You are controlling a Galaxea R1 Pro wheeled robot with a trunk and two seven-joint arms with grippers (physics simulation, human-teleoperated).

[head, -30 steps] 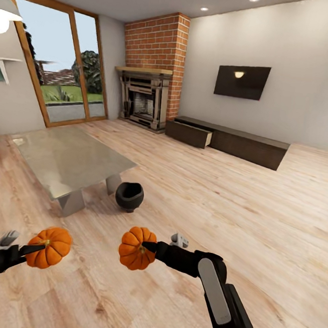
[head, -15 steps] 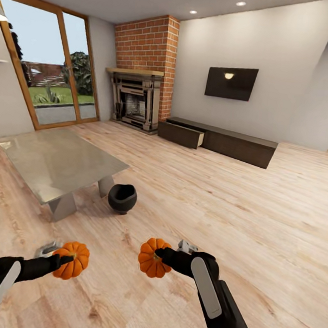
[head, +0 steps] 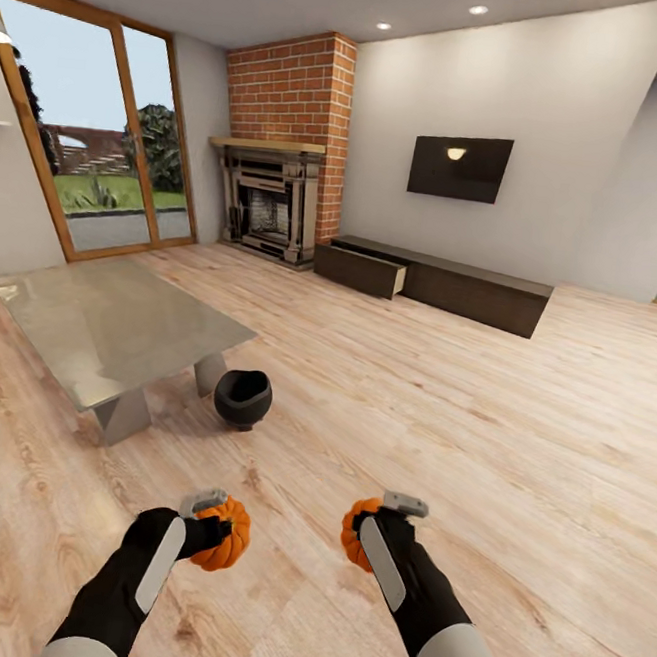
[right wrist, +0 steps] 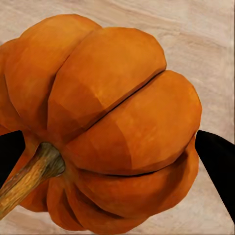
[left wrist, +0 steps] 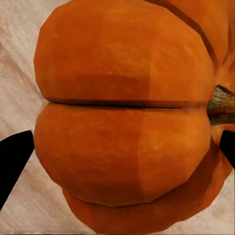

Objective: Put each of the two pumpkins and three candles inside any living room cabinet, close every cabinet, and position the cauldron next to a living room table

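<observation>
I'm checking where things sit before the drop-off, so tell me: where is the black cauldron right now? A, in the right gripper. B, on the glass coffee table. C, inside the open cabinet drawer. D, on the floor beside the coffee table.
D: the cauldron stands on the wood floor beside a corner of the coffee table.

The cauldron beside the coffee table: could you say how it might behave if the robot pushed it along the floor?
The cauldron looks round-bellied, so it may rock or roll rather than slide. Its wide open mouth suggests a hollow, probably light pot.

Head camera overlooks the room; both wrist cameras close on pumpkins (left wrist: 122, 122).
</observation>
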